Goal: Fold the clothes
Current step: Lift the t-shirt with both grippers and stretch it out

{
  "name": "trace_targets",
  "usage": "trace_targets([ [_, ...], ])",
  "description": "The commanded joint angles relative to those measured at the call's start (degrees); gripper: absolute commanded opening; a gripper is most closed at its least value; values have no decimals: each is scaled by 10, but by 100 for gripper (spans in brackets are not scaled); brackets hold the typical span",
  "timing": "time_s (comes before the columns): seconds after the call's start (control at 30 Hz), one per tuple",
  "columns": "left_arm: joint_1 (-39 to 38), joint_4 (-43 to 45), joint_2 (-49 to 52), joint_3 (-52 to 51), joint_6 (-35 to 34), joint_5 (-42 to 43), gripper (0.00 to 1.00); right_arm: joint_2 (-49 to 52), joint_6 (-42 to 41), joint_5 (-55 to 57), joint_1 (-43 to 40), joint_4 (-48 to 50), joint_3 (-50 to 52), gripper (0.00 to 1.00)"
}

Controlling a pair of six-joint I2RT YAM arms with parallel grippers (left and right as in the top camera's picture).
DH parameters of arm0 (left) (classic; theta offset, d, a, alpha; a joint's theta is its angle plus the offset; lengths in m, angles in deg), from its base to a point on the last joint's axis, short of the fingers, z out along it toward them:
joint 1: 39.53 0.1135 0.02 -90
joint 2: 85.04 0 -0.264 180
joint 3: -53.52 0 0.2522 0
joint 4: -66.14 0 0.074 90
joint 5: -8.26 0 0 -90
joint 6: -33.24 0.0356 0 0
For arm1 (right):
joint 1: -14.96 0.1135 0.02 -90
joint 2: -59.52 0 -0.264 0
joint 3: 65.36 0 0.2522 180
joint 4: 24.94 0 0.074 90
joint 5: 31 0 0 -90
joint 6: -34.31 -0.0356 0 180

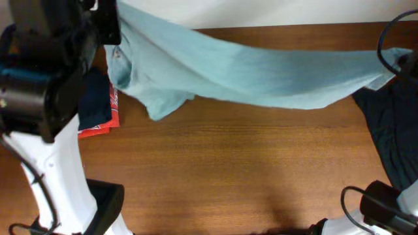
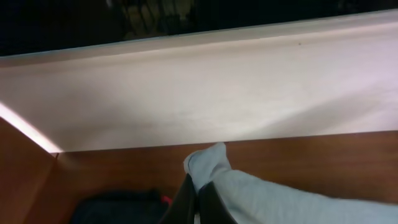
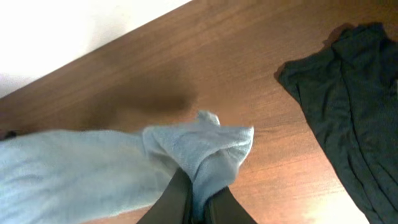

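Note:
The clothes, a pale grey-blue T-shirt (image 1: 261, 72), hang stretched in the air across the far half of the table. My left gripper (image 1: 110, 31) holds one end at the far left. In the left wrist view it (image 2: 199, 180) is shut on a corner of the cloth (image 2: 267, 199), which trails away to the right. My right gripper (image 1: 397, 62) holds the other end at the far right edge. In the right wrist view it (image 3: 202, 182) is shut on a bunched fold of the shirt (image 3: 205, 146). A sleeve (image 1: 157, 104) droops toward the table.
Folded navy and red garments (image 1: 98, 114) lie at the left beside my left arm (image 1: 39, 98). A dark loose garment (image 1: 392, 124) (image 3: 348, 106) is spread at the right edge. A pale wall (image 2: 199, 93) borders the table's far side.

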Motion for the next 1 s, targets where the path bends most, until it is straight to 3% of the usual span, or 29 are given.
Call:
trace_targets([
  [0.0, 2, -10, -10, 5, 9, 5, 1, -15, 4, -8, -4, -3, -13, 4],
  [0.5, 1, -88, -117, 5, -9, 33, 1, -167, -16, 30, -4, -3, -16, 5],
  [0.7, 1, -83, -92, -30, -9, 34, 1, -137, -15, 36, -4, -3, 4, 6],
  [0.97, 2, -53, 16, -75, -9, 32, 1, -15, -15, 33, -3, -2, 20, 4],
])
